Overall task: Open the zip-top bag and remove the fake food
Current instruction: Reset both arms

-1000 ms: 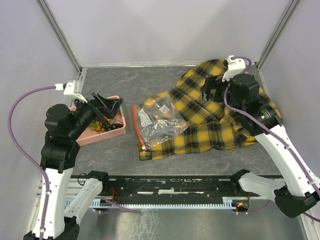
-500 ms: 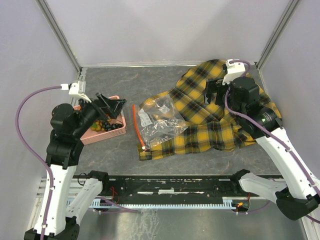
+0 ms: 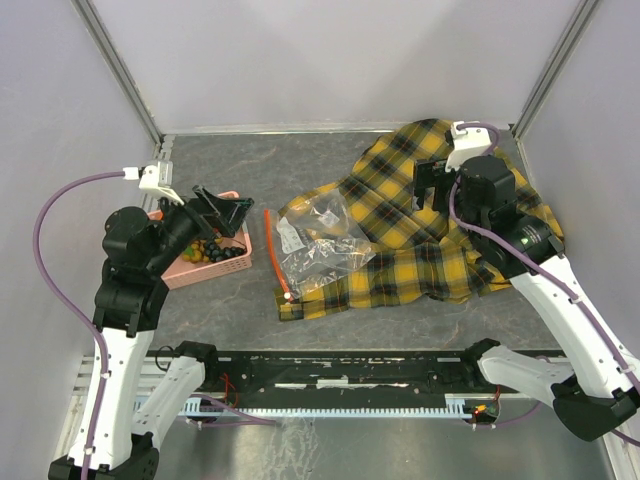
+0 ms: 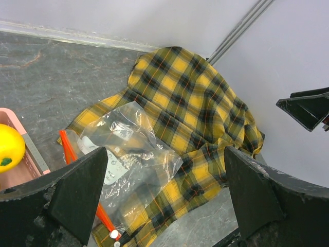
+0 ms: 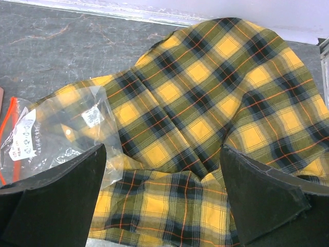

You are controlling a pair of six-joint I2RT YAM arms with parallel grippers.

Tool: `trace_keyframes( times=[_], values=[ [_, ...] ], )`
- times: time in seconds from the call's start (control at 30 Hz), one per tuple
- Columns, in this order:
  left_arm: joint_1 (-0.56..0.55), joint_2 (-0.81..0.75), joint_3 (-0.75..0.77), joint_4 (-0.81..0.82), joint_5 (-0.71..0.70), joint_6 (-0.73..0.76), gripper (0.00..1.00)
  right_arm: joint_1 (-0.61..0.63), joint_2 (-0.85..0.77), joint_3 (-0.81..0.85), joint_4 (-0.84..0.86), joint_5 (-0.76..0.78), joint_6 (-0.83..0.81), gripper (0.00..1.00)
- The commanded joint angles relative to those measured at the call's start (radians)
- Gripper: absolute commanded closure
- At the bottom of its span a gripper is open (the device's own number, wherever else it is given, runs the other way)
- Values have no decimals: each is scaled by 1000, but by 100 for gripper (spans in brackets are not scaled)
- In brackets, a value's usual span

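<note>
From above, the left gripper [image 3: 222, 207] hangs over the pink basket [image 3: 200, 274]. Its fingers are wide apart and hold nothing. The fake food [image 3: 212, 250] lies in this basket as small round pieces, yellow, orange and dark. The bag [image 3: 322, 245] lies flat in the middle of the table [image 3: 230, 165], partly on the plaid cloth [image 3: 430, 255]. Its red zip strip [image 3: 272, 245] is on the side toward the basket. The right gripper [image 3: 432, 185] stands above the cloth, also spread apart and empty.

I judge the bag emptied, so what remains is to check it and draw the arms away. It is best to lift them straight up first, so no finger catches the thin plastic or a fold.

In the left wrist view the bag is clear, crinkly and shiny, and I see nothing coloured inside. A yellow fruit [image 4: 9, 148], smooth and glossy, sits in the basket corner.

In the right wrist view the cloth looks soft and woven, lying in loose folds. A white label [image 5: 23, 136] shows on the bag.
</note>
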Motion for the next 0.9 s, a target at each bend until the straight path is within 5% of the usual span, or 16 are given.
trace_keyframes(
  times=[0.0, 0.87],
  values=[
    [5, 1, 2, 46, 15, -6, 1, 5, -17, 3, 11, 53, -13, 1],
    [5, -1, -11, 37, 5, 10, 1, 5, -18, -3, 3, 104, -17, 1]
  ],
)
